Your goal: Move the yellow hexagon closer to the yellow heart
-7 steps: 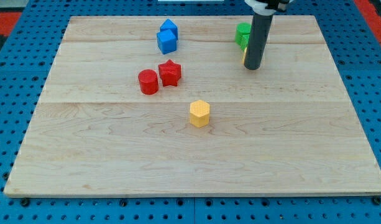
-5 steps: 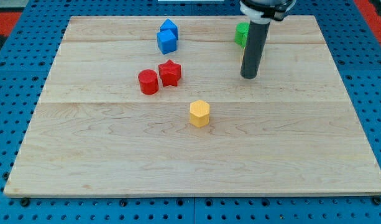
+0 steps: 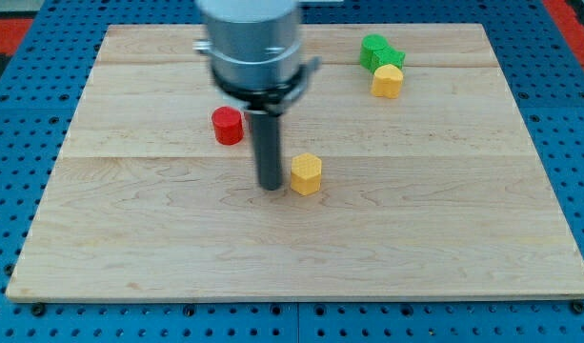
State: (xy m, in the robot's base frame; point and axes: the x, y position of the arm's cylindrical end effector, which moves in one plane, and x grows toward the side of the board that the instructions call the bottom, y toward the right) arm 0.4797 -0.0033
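The yellow hexagon (image 3: pixel 306 174) lies near the middle of the wooden board (image 3: pixel 444 219). The yellow heart (image 3: pixel 387 81) lies at the view's upper right, touching the green blocks (image 3: pixel 375 52) just above it. My tip (image 3: pixel 271 187) rests on the board right beside the hexagon, on its left, nearly touching it. The rod and the arm's grey body rise from there toward the view's top.
A red cylinder (image 3: pixel 228 126) stands to the upper left of my tip. The arm's body (image 3: pixel 251 43) hides the red star and the blue blocks behind it. A blue pegboard (image 3: pixel 25 67) surrounds the board.
My tip has swept from beside the yellow heart at the upper right down and left to the hexagon's left side. The heart is now uncovered; the red star and blue blocks are now hidden.
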